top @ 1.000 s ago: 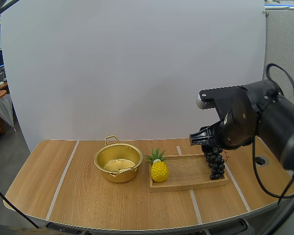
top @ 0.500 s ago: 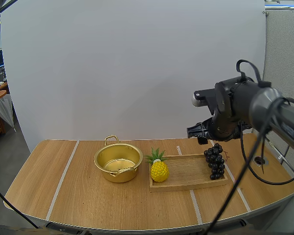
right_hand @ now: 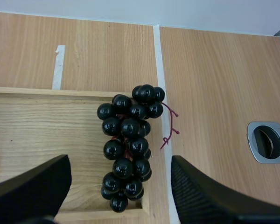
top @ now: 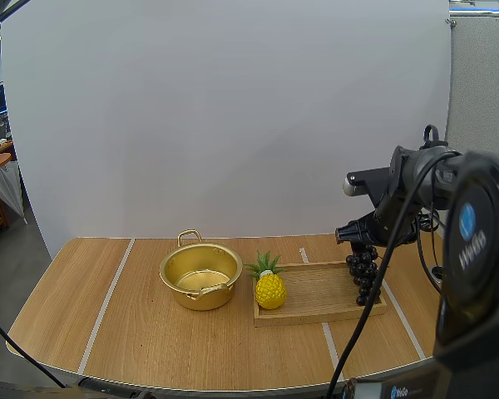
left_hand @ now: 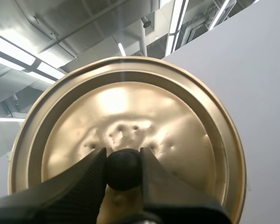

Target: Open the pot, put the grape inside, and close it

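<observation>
A bunch of dark grapes [top: 364, 275] lies at the right end of the wooden tray [top: 316, 298]. My right gripper [top: 359, 238] hovers just above the bunch. In the right wrist view its fingers [right_hand: 35, 186] stand wide apart on either side of the grapes [right_hand: 128, 144], clear of them and holding nothing. The golden pot [top: 200, 275] stands open, left of the tray. My left gripper [left_hand: 123, 170] is shut on the black knob [left_hand: 123, 167] of the golden lid [left_hand: 126, 116], which it holds up in the air.
A toy pineapple [top: 270, 288] stands upright at the tray's left end, between the pot and the grapes. A grey round grommet [right_hand: 269, 142] is set in the tabletop to the right of the grapes. Bare wood lies left of and in front of the pot.
My right arm has swung back and to the right, so its gripper now hangs over the top of the grape bunch. The grapes, pot and pineapple have not moved.
</observation>
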Available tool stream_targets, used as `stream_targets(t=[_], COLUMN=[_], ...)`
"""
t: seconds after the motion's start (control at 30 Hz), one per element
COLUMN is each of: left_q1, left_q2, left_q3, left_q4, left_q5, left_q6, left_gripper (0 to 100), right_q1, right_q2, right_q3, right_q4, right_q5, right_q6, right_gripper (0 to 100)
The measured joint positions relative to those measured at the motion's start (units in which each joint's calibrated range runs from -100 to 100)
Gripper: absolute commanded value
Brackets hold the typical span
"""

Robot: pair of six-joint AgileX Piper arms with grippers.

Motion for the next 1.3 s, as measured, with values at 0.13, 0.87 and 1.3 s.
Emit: stream_targets(t=[0.13,0.87,1.3], left_q1=[0.0,0.0,0.0], left_q2=[0.0,0.0,0.0], left_q3=[0.0,0.0,0.0], left_q4=[0.0,0.0,0.0], left_q5=[0.0,0.0,0.0], left_q6=[0.0,0.0,0.0], left_gripper=[0,0,0], right_q1=[-0.74,-0.77,-0.77], right_q2=[4.57,18.4,25.92], right_q3=[-1.12,-3.79,-7.38], right_q4=[0.57,8.48,8.57], right_q5=[-4.43,-11.74,-17.02], right_q6=[-2.27,-10.65,-11.27], right_gripper=[100,100,100])
